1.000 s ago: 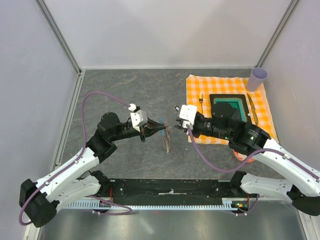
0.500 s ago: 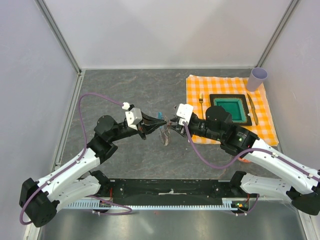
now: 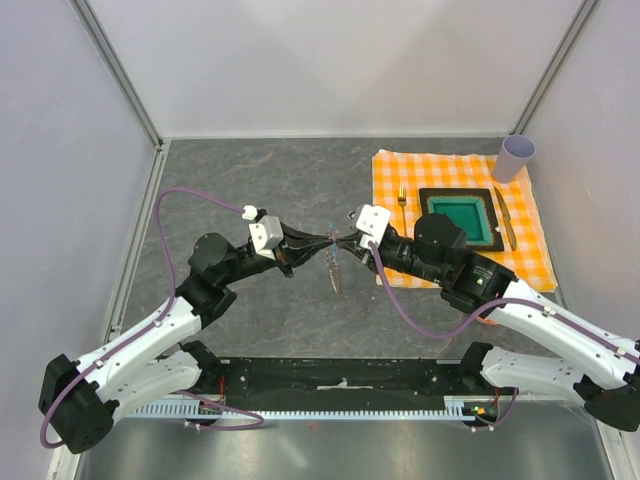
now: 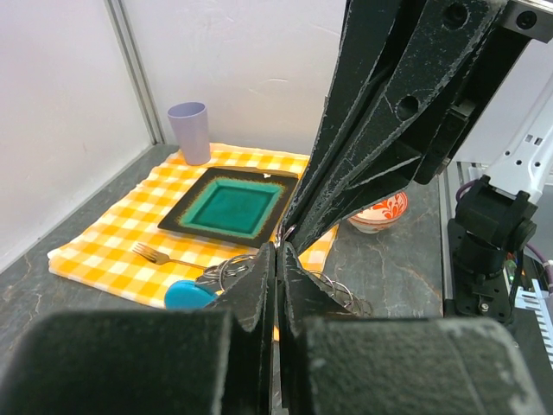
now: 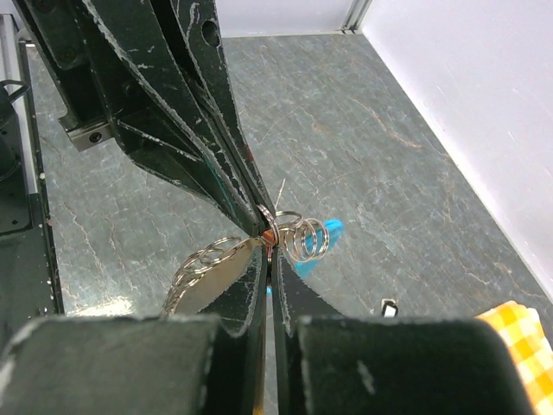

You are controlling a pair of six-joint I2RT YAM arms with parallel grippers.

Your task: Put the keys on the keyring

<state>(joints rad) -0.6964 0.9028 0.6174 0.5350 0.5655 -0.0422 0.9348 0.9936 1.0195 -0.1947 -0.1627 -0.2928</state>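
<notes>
Two robot arms reach in from the near edge of a grey stone-patterned bench and meet tip to tip near its middle, raised above the surface. The left gripper (image 3: 322, 241) comes in from the left side with its fingers pressed tight together, pinching the keyring (image 3: 335, 273). The fine grey chain hangs straight down from the meeting point towards the bench top. In the wrist views, coils of wire ring bulge out on either side of the closed fingers, and the blue plastic piece (image 4: 187, 294) hangs just beside them.

The right gripper (image 3: 345, 243) comes in from the right, its fingers also pressed together, nose to nose with the left one. A tiny speck of red shows at its tips, which appears to be the head of the key (image 5: 270, 234), right against the rings. Its blade is too small to make out.

At the far right corner lies an orange checked cloth (image 3: 395, 170). On it rests a square dark plate (image 3: 465, 215) with a green centre, a fork (image 3: 402, 200) just left of it, and a lilac cup (image 3: 517, 157) at the corner by the wall. A red patterned bowl (image 4: 380, 210) sits near the cloth's near edge. A small black-and-white object (image 5: 389, 306) lies on the bare bench.
</notes>
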